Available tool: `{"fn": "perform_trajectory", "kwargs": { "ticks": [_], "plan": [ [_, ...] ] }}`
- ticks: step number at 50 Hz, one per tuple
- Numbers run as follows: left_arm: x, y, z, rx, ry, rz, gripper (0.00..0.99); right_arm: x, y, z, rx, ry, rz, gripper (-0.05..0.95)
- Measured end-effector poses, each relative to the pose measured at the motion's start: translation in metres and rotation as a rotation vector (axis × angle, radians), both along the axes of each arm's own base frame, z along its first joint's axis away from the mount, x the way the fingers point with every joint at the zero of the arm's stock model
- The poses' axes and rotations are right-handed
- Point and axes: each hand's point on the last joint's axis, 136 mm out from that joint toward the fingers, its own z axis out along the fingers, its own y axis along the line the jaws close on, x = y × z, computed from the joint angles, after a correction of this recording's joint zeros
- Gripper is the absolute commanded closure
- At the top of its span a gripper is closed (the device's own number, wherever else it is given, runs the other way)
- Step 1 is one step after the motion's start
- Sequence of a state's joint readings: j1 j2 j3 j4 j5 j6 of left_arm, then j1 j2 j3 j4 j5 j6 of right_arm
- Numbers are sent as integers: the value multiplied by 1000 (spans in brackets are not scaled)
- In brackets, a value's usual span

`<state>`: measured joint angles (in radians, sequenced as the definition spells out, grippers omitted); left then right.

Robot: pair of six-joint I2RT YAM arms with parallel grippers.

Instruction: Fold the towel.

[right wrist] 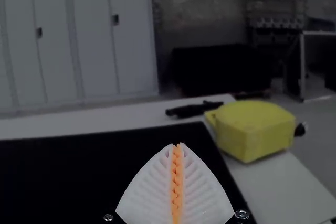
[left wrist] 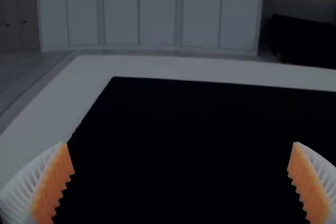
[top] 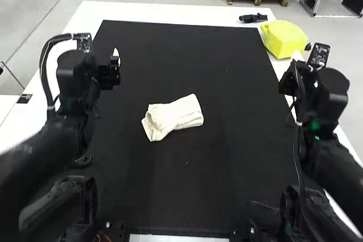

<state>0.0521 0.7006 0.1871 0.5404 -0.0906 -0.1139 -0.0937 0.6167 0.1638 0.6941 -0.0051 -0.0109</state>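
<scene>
left gripper: the left gripper [left wrist: 179,143] has its fingers spread wide, nothing between them; it is over the mat's left side, well apart from the towel
right gripper: the right gripper [right wrist: 176,145] has its fingers pressed together, orange pads meeting, no cloth pinched; it is by the mat's right side
towel: the cream towel [top: 173,116] lies near the middle of the mat in a compact, layered bundle, touched by neither gripper
towel ends: right end fairly straight, left end uneven, with a turned flap and a corner poking out
done: the towel looks folded more than once, so the task seems mostly or wholly complete
left: perhaps squaring the left end; whether another fold is wanted, I cannot tell
surface: a black mat [top: 187,179] on a white bench [top: 170,13]
bench corner: a yellow object [top: 283,37] at the far right, a dark tool-like item [top: 253,18] beside it
room: pale lockers [left wrist: 157,9] beyond the bench
</scene>
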Motion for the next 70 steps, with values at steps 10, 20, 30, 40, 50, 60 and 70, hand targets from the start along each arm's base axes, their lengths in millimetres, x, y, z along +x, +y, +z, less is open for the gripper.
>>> {"fn": "perform_trajectory", "kwargs": {
  "ticks": [10,20,30,40,50,60,70],
  "plan": [
    [-26,11,32,15,-142,42,39,-32,4,24,-11,-98,8,889],
    [-54,19,46,37,-288,82,46,-65,9,40,-27,-224,13,890],
    [-79,16,57,62,-391,85,43,-68,9,32,-32,-223,14,889],
    [-89,13,66,79,-443,76,26,-67,8,29,-34,-212,14,825],
    [-86,12,60,73,-416,67,26,-63,8,15,-33,-175,17,821],
    [-75,11,35,62,-308,55,28,-56,8,-9,-38,-118,15,849],
    [-73,10,27,59,-272,44,26,-55,8,-11,-41,-107,14,911]
  ]
}}
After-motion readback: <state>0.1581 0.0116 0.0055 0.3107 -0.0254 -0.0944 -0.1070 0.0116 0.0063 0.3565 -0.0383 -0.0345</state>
